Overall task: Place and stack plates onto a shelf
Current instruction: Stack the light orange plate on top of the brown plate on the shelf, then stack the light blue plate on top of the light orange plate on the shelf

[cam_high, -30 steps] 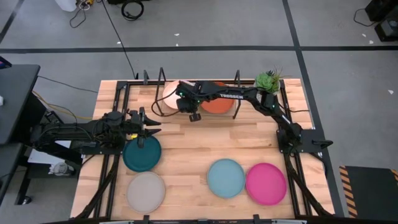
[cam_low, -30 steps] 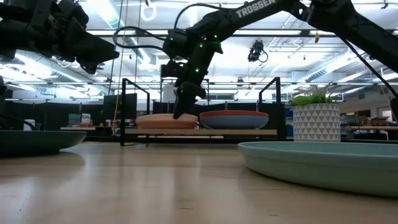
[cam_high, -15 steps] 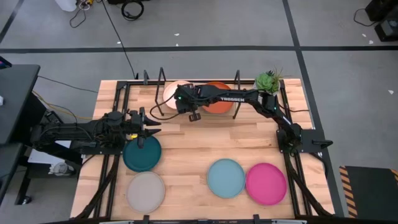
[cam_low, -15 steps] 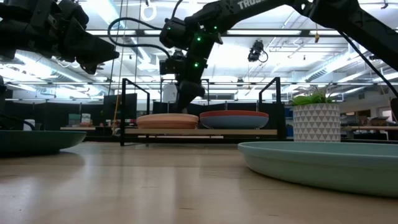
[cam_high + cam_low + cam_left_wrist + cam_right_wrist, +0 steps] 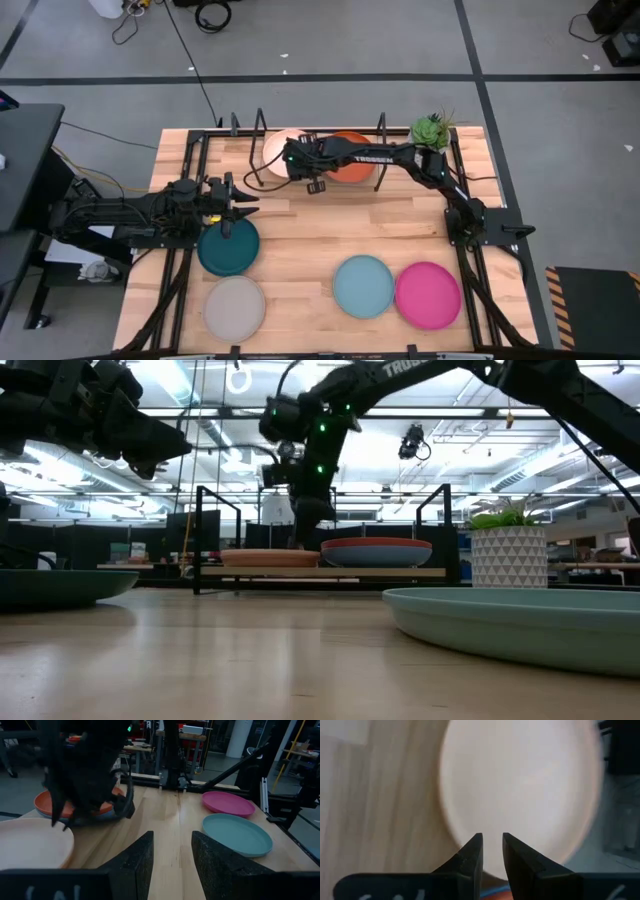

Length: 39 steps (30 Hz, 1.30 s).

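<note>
Six plates show from above. On the shelf (image 5: pixel 310 170) at the table's far edge lie the peach plate (image 5: pixel 277 150) on its left half and the orange plate (image 5: pixel 350 168) on its right half; in the low view a blue plate (image 5: pixel 376 555) shows under the orange one, so that side is a stack of two. Four more lie on the table (image 5: pixel 300 240): the teal plate (image 5: pixel 228 250) near the left edge, the grey plate (image 5: pixel 235 307) at the near left corner, and the pale blue plate (image 5: pixel 363 286) and magenta plate (image 5: pixel 428 295) just beside each other toward the near right.

The right arm reaches from the right edge across the shelf, and the right gripper (image 5: pixel 315 185) hangs at the shelf's front edge between the two piles. Its wrist camera looks down on the peach plate (image 5: pixel 520 790), and its fingers (image 5: pixel 470 857) stand a narrow gap apart, holding nothing.

The left arm lies low along the left edge, its left gripper (image 5: pixel 238 205) pointing toward the table's middle just beyond the teal plate; its fingers (image 5: pixel 137 860) are parted and empty.

A potted plant (image 5: pixel 430 130) stands at the far right corner. The tabletop is light slatted wood in a black frame; around it is grey floor with dark tape lines, and behind it a room with ceiling lights.
</note>
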Tool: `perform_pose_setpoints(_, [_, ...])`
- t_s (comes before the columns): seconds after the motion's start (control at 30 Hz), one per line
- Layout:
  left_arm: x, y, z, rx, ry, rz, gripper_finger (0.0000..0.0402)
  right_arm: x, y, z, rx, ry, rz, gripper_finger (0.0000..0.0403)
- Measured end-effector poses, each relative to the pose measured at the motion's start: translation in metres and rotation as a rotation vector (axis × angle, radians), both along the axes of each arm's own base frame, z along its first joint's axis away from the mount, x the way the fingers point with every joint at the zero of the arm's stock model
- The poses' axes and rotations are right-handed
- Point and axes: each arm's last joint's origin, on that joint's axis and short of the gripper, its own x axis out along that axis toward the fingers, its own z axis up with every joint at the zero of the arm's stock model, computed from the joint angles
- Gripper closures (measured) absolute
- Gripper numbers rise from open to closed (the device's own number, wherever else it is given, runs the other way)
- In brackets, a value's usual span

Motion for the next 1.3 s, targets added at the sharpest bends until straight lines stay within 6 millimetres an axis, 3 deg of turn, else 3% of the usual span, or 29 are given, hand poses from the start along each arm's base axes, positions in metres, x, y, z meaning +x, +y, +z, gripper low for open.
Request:
perform_pose_setpoints(0.17, [0.0, 0.0, 0.0, 0.0, 0.0, 0.0, 0.026, 0.0, 0.013, 0.023, 0.037, -0.086, 0.053, 0.0323])
perform_pose_setpoints(0.37, [0.0, 0.0, 0.0, -0.008, 0.0, 0.0, 0.026, 0.003, 0.041, 0.01, 0.313, -0.092, 0.187, 0.0323])
perform_pose_setpoints(0.6, [0.0, 0.0, 0.0, -0.026, 0.001, 0.002, 0.026, -0.006, 0.086, 0.001, 0.349, 0.073, 0.178, 0.0323])
perform_pose_setpoints(0.8, [0.0, 0.0, -0.001, -0.027, 0.009, 0.002, 0.026, -0.024, 0.141, -0.002, 0.454, 0.255, 0.162, 0.0323])
perform_pose_setpoints(1.03, [0.0, 0.0, -0.001, -0.033, 0.007, 0.002, 0.026, -0.035, 0.202, -0.002, 0.51, 0.309, 0.159, 0.0323])
perform_pose_setpoints(1.3, [0.0, 0.0, -0.001, -0.047, 0.005, 0.004, 0.026, -0.055, 0.236, -0.03, 0.489, 0.412, 0.097, 0.0308])
